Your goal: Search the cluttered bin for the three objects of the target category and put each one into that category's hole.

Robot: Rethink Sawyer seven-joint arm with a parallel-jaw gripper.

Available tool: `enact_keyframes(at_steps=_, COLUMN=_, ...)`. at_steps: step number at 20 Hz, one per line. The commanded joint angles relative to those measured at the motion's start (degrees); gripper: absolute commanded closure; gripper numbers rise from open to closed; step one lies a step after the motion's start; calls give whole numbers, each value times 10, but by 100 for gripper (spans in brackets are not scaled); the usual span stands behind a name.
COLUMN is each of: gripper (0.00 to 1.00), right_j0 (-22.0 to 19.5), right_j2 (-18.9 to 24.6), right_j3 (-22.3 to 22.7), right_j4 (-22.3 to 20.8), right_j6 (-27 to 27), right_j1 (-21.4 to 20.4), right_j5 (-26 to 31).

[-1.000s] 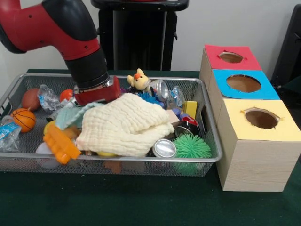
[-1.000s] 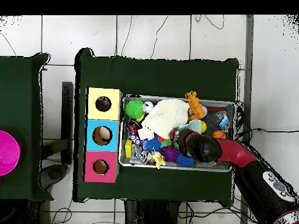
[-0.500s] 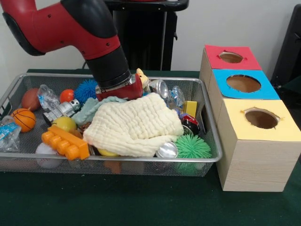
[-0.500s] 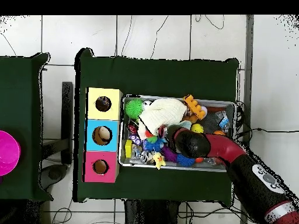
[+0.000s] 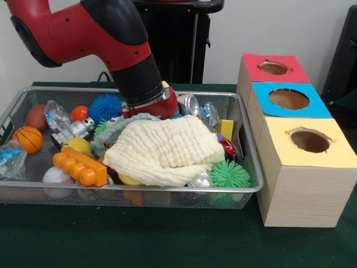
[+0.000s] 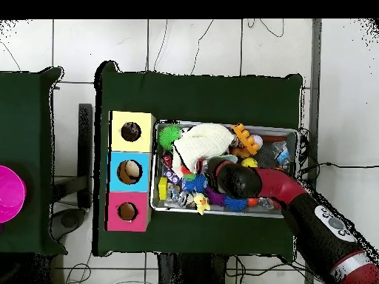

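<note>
Where end effector dips | perhaps touching cloth | bin crowded.

Wire-mesh metal bin, crinkled cream cloth

Red arm over cluttered bin, cream cloth

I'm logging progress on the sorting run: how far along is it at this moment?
Nothing looks sorted yet: the holes in the red box, blue box and yellow box show no object. The arm's gripper end is down in the wire bin behind the cream cloth, rummaging; no grasp is visible. All three placements remain.
</note>
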Motion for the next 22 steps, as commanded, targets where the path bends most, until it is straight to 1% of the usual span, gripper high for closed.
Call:
enact_keyframes(at_steps=1, gripper=100, right_j0=14, right_j2=36, right_j3=11, right_j4=25, right_j6=48, right_j1=-10, right_j5=-38)
enact_keyframes(at_steps=5, gripper=100, right_j0=16, right_j2=29, right_j3=11, right_j4=20, right_j6=48, right_j1=-19, right_j5=-36)
enact_keyframes(at_steps=6, gripper=100, right_j0=21, right_j2=19, right_j3=20, right_j4=20, right_j6=54, right_j1=-45, right_j5=-27)
enact_keyframes(at_steps=7, gripper=100, right_j0=23, right_j2=15, right_j3=26, right_j4=20, right_j6=57, right_j1=-63, right_j5=-22)
enact_keyframes(at_steps=8, gripper=100, right_j0=26, right_j2=12, right_j3=38, right_j4=22, right_j6=56, right_j1=-100, right_j5=-4)
enact_keyframes(at_steps=10, gripper=100, right_j0=26, right_j2=11, right_j3=53, right_j4=41, right_j6=55, right_j1=-152, right_j5=37)
enact_keyframes(at_steps=12, gripper=100, right_j0=22, right_j2=14, right_j3=60, right_j4=57, right_j6=42, right_j1=-191, right_j5=69)
enact_keyframes(at_steps=14, gripper=100, right_j0=20, right_j2=14, right_j3=62, right_j4=68, right_j6=28, right_j1=-216, right_j5=94)
enact_keyframes(at_steps=16, gripper=100, right_j0=14, right_j2=18, right_j3=64, right_j4=80, right_j6=13, right_j1=-233, right_j5=113)
enact_keyframes(at_steps=18, gripper=100, right_j0=9, right_j2=23, right_j3=62, right_j4=88, right_j6=-2, right_j1=-240, right_j5=129)
enact_keyframes(at_steps=22, gripper=100, right_j0=4, right_j2=25, right_j3=60, right_j4=94, right_j6=-26, right_j1=-255, right_j5=150)
